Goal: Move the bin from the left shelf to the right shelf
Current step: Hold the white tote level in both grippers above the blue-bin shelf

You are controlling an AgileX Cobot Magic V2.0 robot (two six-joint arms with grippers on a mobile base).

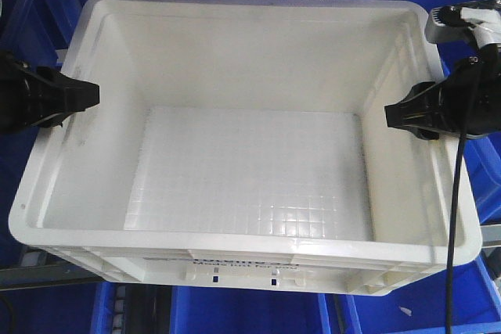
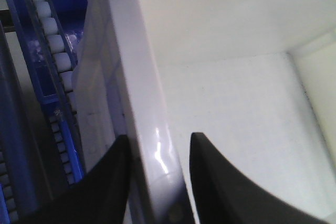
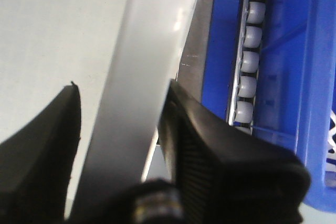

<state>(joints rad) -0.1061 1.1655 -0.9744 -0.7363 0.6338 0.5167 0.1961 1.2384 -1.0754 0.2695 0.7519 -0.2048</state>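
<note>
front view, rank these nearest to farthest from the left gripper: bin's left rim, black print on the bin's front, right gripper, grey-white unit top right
From the left gripper:
1. Left rim of the bin, at the left edge, straddled by that gripper's fingers.
2. black print, on the bin's front side, lower centre.
3. right gripper, across at the right rim.
4. grey-white unit, top right corner, beyond the right gripper.

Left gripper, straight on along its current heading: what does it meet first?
The bin: its side rim now sits between the fingers of the left gripper, so going on would likely run the rim into the gripper's base. Remaining depth unclear.
</note>
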